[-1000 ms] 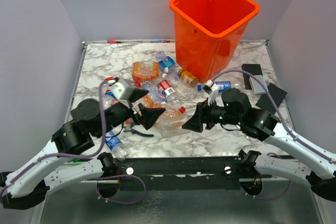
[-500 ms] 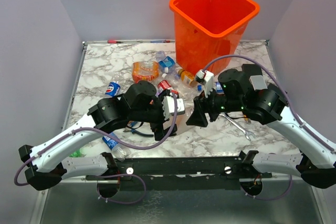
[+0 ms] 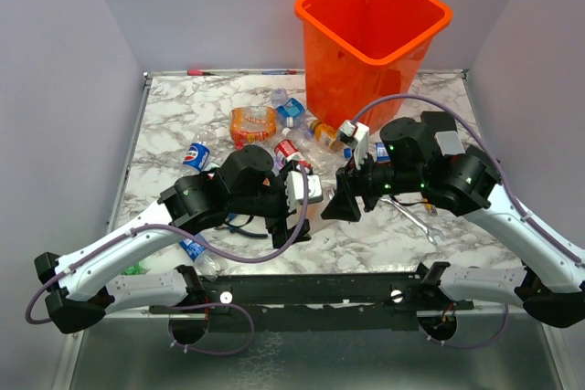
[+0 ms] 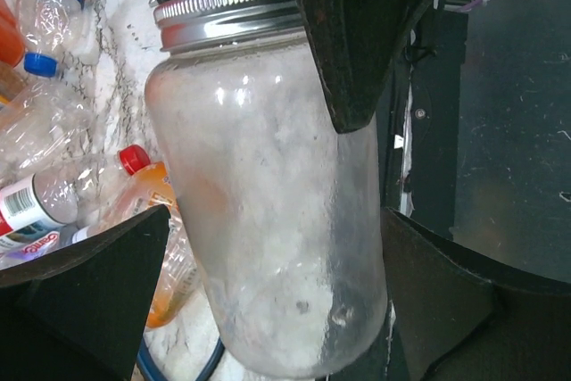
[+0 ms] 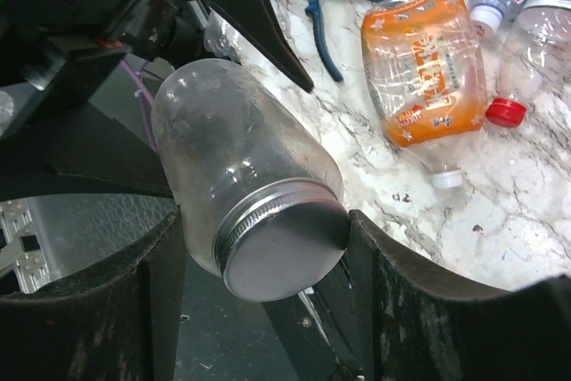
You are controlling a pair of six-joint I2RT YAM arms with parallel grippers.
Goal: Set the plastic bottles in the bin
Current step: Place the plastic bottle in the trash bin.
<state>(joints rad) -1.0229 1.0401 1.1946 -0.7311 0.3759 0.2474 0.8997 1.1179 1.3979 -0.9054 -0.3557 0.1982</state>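
Right fingers (image 5: 89, 310) are clamped on the lidded end of a glass jar (image 5: 241, 167) with a steel screw lid, holding it above the near part of the table (image 3: 183, 116). Left fingers (image 4: 89, 292) stand spread wide, one on each side of the jar's body; I cannot tell whether they touch the glass. Just past the jar, blue-handled pliers (image 5: 326, 6) lie on the marble top beside a crushed orange-labelled bottle (image 5: 424, 69). A steel wrench (image 3: 416, 221) lies under the right arm. The plastic bottles (image 3: 289, 151) lie loosely piled on the table, from the arms out to the foot of the bin, with one more bottle (image 3: 196, 248) near the front edge. The orange bin (image 3: 356, 89) stands upright at the far side, right of centre.
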